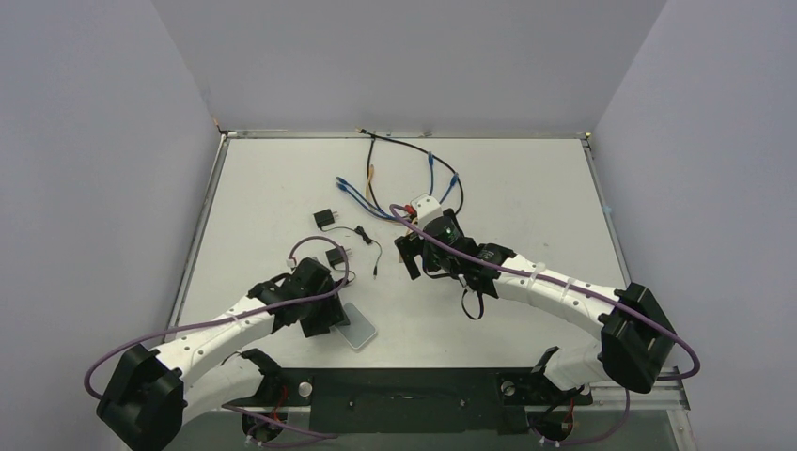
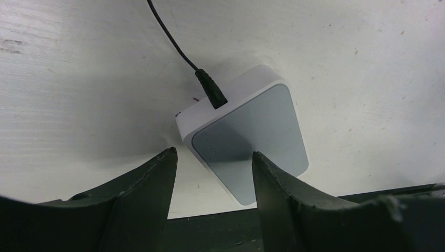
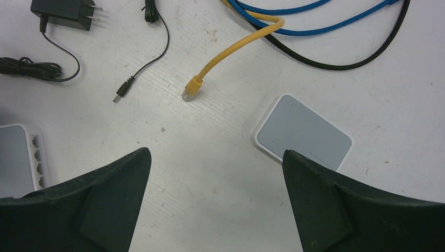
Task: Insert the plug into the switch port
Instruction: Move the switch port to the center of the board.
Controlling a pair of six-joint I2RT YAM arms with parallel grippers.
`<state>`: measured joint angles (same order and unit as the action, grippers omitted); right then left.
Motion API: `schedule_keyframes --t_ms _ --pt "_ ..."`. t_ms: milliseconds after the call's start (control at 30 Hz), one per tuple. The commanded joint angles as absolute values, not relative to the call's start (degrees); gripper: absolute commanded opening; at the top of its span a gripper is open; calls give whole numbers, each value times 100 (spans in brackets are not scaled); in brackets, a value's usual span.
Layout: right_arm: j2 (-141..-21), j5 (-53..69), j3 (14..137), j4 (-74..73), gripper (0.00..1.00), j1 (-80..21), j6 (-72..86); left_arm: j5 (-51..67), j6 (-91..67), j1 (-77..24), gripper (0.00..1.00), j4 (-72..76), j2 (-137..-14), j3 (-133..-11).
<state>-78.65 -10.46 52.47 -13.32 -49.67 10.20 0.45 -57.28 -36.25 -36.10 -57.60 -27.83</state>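
One black plug [image 2: 211, 92] stands in the switch port [image 2: 220, 105] on the narrow edge of the white box [image 2: 252, 142], its cable [image 2: 170, 34] running off across the worktop [image 2: 78, 79]. By that look the insertion is done or nearly so. Whether the plug is pushed fully home I cannot tell, so at most a last press remains. The box lies flat, grey face up, near the front of the worktop on the left, just beyond the left pincer [image 2: 214, 153]. That pincer is half spread and grips nothing; one finger [image 2: 273, 184] overlaps the box in view, and contact cannot be judged. The right pincer [image 3: 215, 152] hangs well apart, spread wide and empty, above a loose plug [image 3: 122, 94] and a second white box [image 3: 303, 134]
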Motion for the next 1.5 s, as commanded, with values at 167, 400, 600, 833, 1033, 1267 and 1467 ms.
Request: schedule_keyframes --t_ms 167,400,600,833,1033,1267,1467 --pt "-7935 -1020 5412 -1185 92 -5010 1058 603 -5325 -3552 52 -2386 -6182 -2675" --pt "-7839 -740 5160 -1097 91 -4865 1107 992 -4790 -3551 50 -1858 -6617 -2715" --pt "-7567 -744 4964 -1090 90 -4569 1110 1341 -4440 -3555 46 -1191 -6830 -2662" --pt "-7506 -1343 5136 -1209 90 -4476 1165 1755 -4048 -3559 44 -646 -7064 -2666" --pt "-7278 -1780 5327 -1014 89 -4485 854 2060 -3778 -3553 42 -337 -7265 -2690" --pt "-7030 -1880 5074 -59 82 -4444 660 2415 -3560 -3559 41 76 -7354 -2685" --pt "-7118 -1083 5454 -335 79 -4441 -114 2681 -3270 -3575 40 160 -7325 -2763"
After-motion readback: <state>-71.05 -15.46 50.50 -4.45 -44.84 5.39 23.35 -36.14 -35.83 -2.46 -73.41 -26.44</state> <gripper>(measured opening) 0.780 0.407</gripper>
